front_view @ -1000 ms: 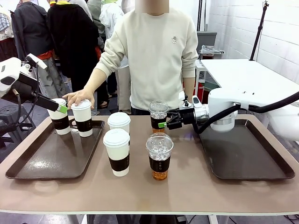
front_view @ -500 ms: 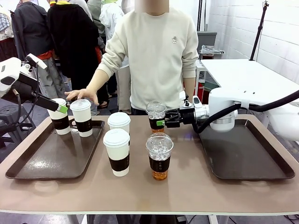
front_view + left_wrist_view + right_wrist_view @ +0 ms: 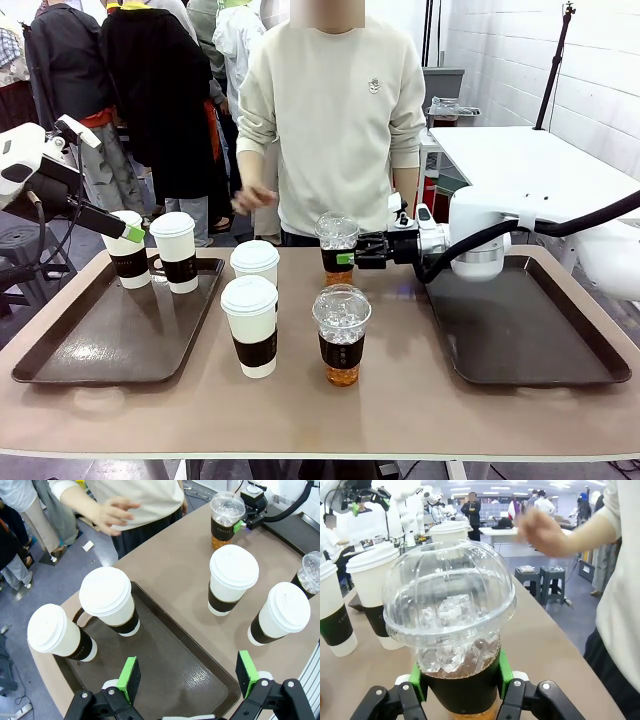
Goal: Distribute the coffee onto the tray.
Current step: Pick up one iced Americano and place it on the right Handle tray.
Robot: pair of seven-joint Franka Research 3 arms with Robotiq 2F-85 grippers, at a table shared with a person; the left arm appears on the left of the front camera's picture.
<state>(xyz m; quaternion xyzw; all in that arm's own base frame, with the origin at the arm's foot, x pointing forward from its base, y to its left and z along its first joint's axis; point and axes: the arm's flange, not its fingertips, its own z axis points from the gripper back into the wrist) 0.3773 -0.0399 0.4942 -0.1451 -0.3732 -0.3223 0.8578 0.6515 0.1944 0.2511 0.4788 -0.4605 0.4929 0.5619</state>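
Iced coffee cup (image 3: 338, 238) sits clamped in the horizontal right tool (image 3: 345, 261); left tool (image 3: 187, 671) gapes, tilted over a tray (image 3: 165, 642).

We are seeing the right tray (image 3: 520, 340) lying bare, open to approach. Two white cups (image 3: 177, 252) are crowding the far end of the left tray (image 3: 100, 345), leaving its near part free. Mid-table, two more white cups (image 3: 250, 325) and a near clear cup (image 3: 341, 335) are blocking the way across; behind them the right gripper (image 3: 346, 262) is clamping a far clear cup (image 3: 338, 240). The person's hand (image 3: 255, 197) is hovering over the far edge.
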